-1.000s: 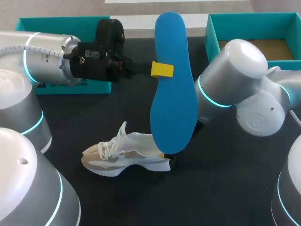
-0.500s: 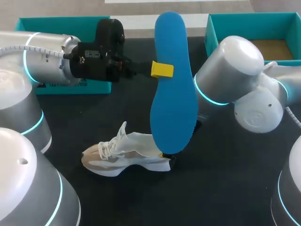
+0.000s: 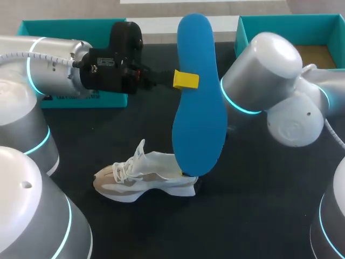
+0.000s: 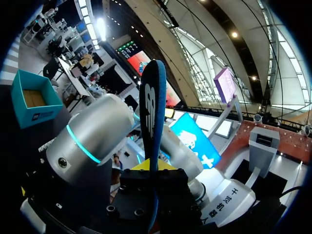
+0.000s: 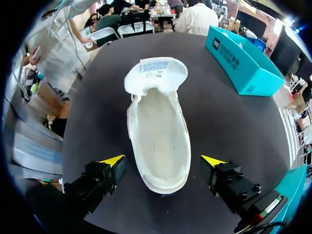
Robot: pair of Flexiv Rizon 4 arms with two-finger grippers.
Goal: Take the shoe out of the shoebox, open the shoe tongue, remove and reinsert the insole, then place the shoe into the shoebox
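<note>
Pincer of the left arm, the left pincer (image 3: pixel 186 79), is being pressed shut on a blue insole (image 3: pixel 199 108). The insole is being pinched just above its middle and held upright, high over the black table (image 3: pixel 259 216).

The insole is being judged light, thin and bendy, with a slightly grippy foam face. A hold near the middle is likely limiting droop, while a hold nearer the heel end would probably steer it better into the shoe.

Below the insole's lower end, a white sneaker (image 3: pixel 143 175) is resting on its sole on the table. It is well apart from the teal shoebox (image 3: pixel 280 20) at the far right.

The sneaker is being judged light and soft in the upper but firm at the sole and heel, so the heel is the likely place to steady it.

In the head view the right pincer is being hidden by the insole and the arm. The right wrist view shows the right pincer (image 5: pixel 162 162) spread wide, with one finger on each side of the heel end and apparently apart from it. It also shows the tongue (image 5: pixel 156 73) folded forward and the footbed lying bare.

The left wrist view shows the insole at a slant between the fingers. The sneaker is barely being shown there.
</note>
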